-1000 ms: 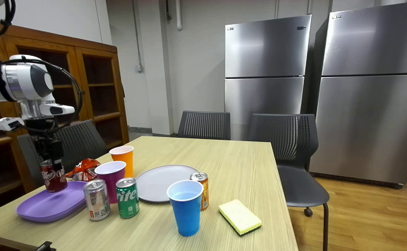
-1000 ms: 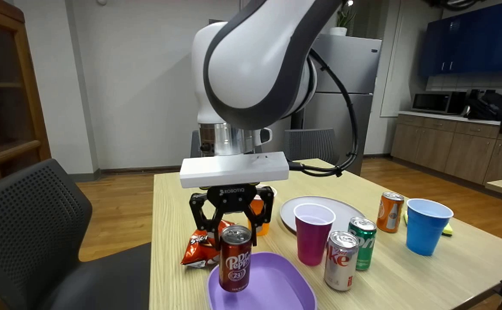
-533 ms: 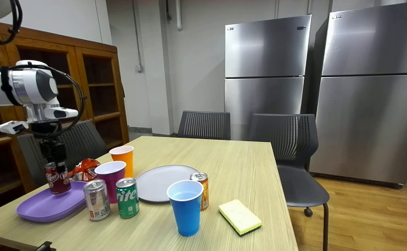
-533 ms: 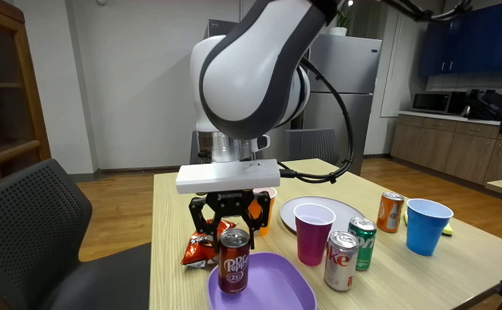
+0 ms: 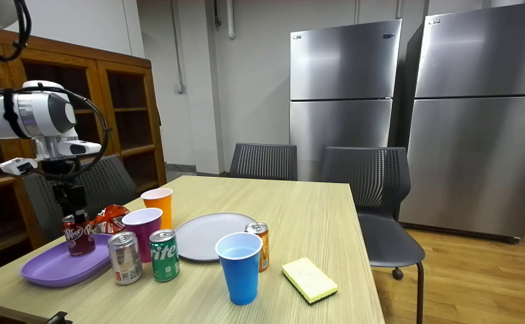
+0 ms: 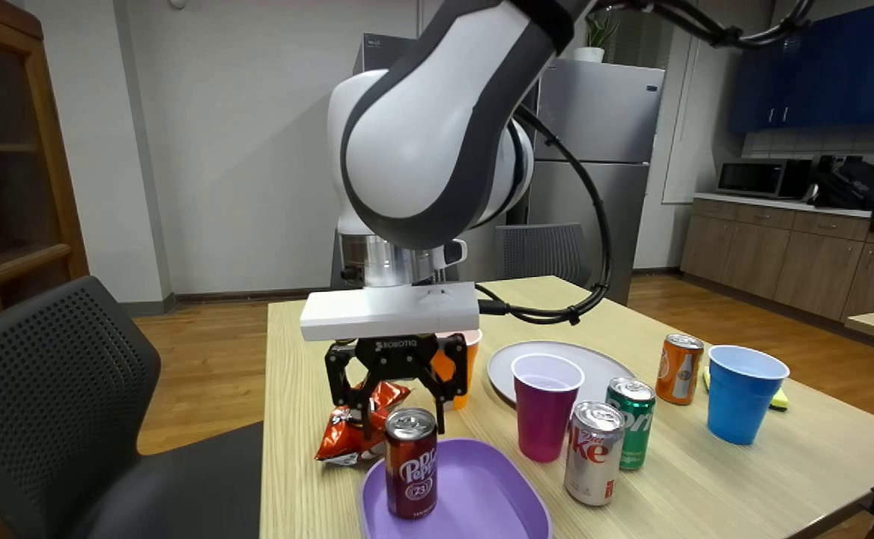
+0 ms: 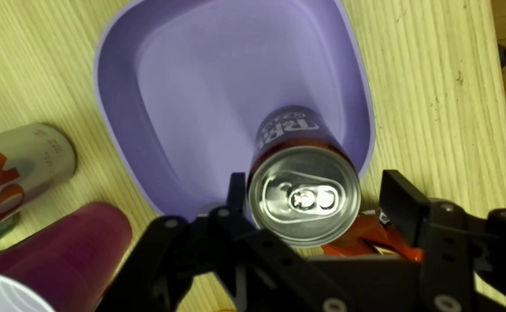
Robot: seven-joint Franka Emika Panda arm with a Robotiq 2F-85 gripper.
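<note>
A dark red Dr Pepper can stands upright on the purple tray, near its edge by the chip bag. It shows in both exterior views, also here. In the wrist view I see the silver top of the can and the tray beyond it. My gripper is open around the can's top. One finger is close against the can; whether it touches I cannot tell. A clear gap lies between the can and the opposite finger. The red chip bag lies partly beneath the gripper.
Beside the tray stand a silver Diet Coke can, a green Sprite can and a purple cup. An orange cup, grey plate, blue cup, orange can and yellow sponge are farther off.
My gripper has moved down and slightly across with the Dr Pepper can, which now rests on the tray. The fingers have since spread, leaving a gap beside the can.
</note>
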